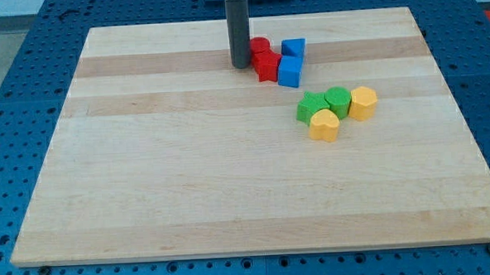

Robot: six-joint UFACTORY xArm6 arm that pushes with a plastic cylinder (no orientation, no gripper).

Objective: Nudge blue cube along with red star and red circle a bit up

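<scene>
My tip [241,65], a bare rod with no pincer to open or close, is resting just left of the red star [267,67], near the board's [189,181] top. The red circle [260,46] is sitting just above the star; the blue cube [290,71] is touching the star's right, its edges turned slightly askew

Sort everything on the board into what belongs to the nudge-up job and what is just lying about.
Job:
blue cube
red star
red circle
my tip, just to the view's left of the red blocks

Lying about:
second blue block
green star
green circle
yellow block
yellow heart
</scene>
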